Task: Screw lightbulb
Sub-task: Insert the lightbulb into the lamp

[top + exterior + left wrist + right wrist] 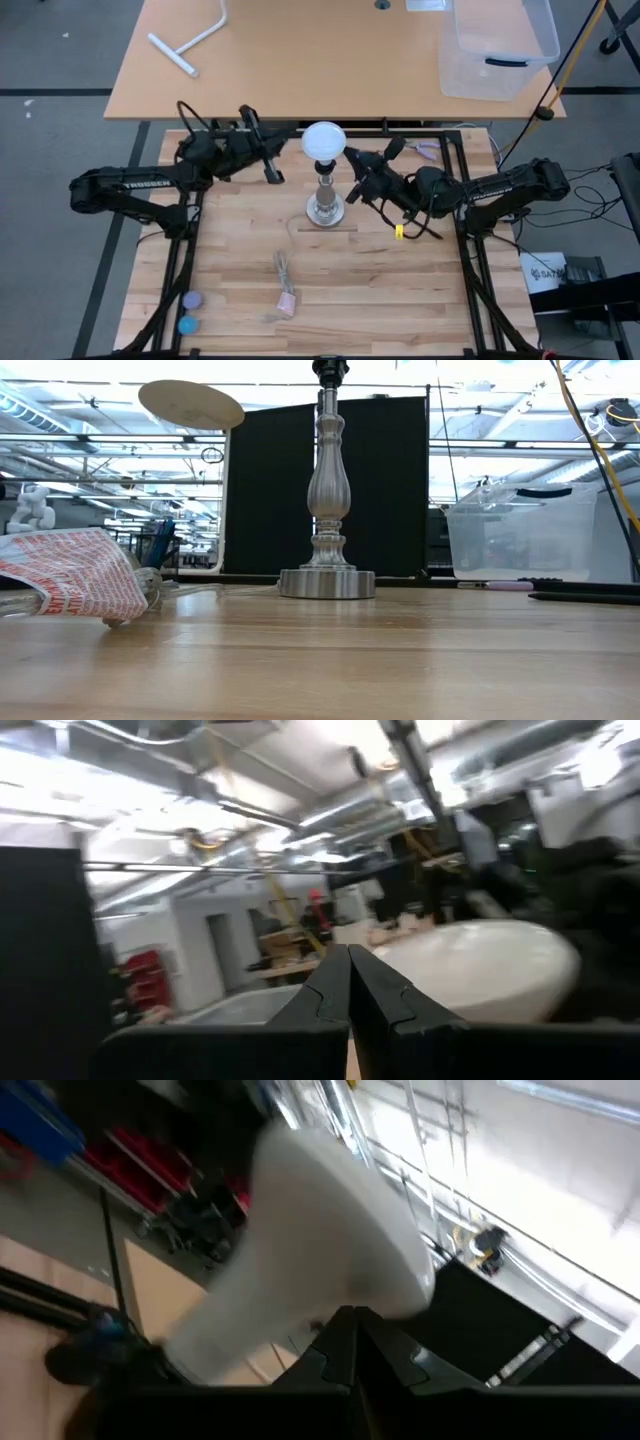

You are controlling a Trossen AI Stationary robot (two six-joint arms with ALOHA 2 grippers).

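On your left, the left arm reaches in from the desk's left edge, its forearm level and angled toward the centre, and the left gripper hangs just left of the lightbulb, apart from it; in its wrist view the two fingers are pressed together with nothing between them, the bulb's white globe lying beyond them. At the middle, the lightbulb sits atop the metal lamp post, whose round base rests on the desk. On your right, the right arm stretches in from the right edge, elbow bent, and the right gripper sits just right of the globe, about level with it; its fingers also meet at the tips, holding nothing, with the bulb just ahead.
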